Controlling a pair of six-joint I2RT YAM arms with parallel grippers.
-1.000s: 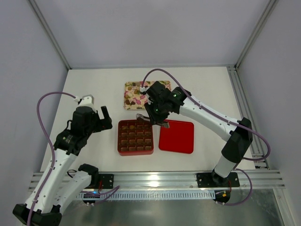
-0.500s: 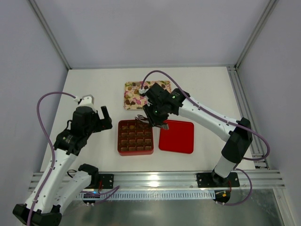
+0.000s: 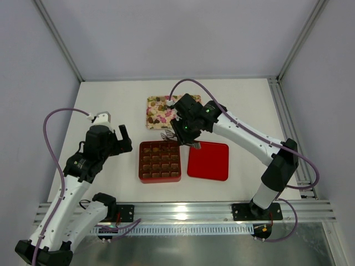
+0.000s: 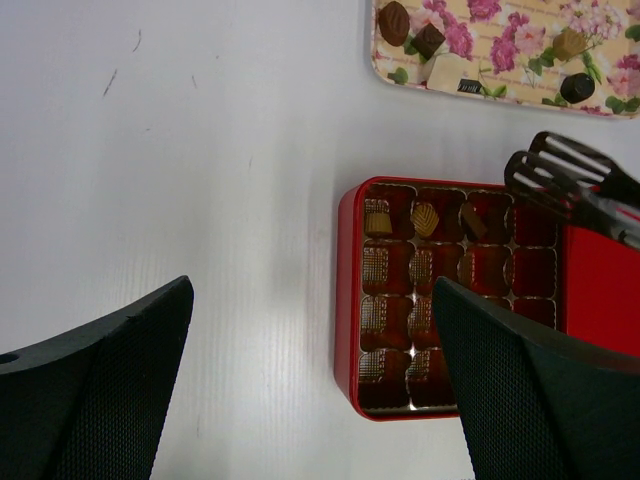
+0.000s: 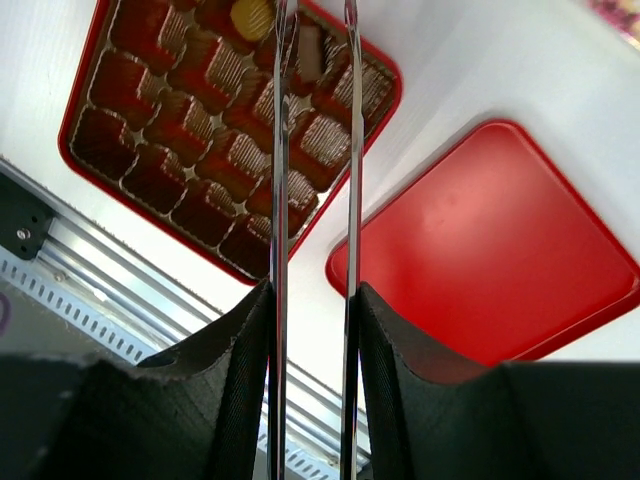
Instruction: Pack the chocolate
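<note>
The red box (image 3: 140, 162) with its brown gridded insert lies at the table's middle. Three chocolate pieces (image 4: 425, 218) sit in its far row, two of them also seen in the right wrist view (image 5: 308, 50). Several more chocolates (image 4: 428, 40) lie on the floral tray (image 3: 161, 117) behind it. My right gripper (image 3: 186, 137) is shut on metal tongs (image 4: 560, 165), whose tips hover over the box's far right corner with nothing between them. In its wrist view (image 5: 313, 300) the tong blades (image 5: 280, 150) run up between the fingers. My left gripper (image 3: 123, 138) is open and empty, left of the box (image 4: 312, 290).
The red lid (image 3: 208, 160) lies flat right of the box, touching distance from it. Bare white table lies left of the box (image 4: 150, 150). A metal rail (image 3: 188, 210) runs along the near edge.
My right gripper with the tongs has shifted slightly toward the floral tray. The left arm has not moved.
</note>
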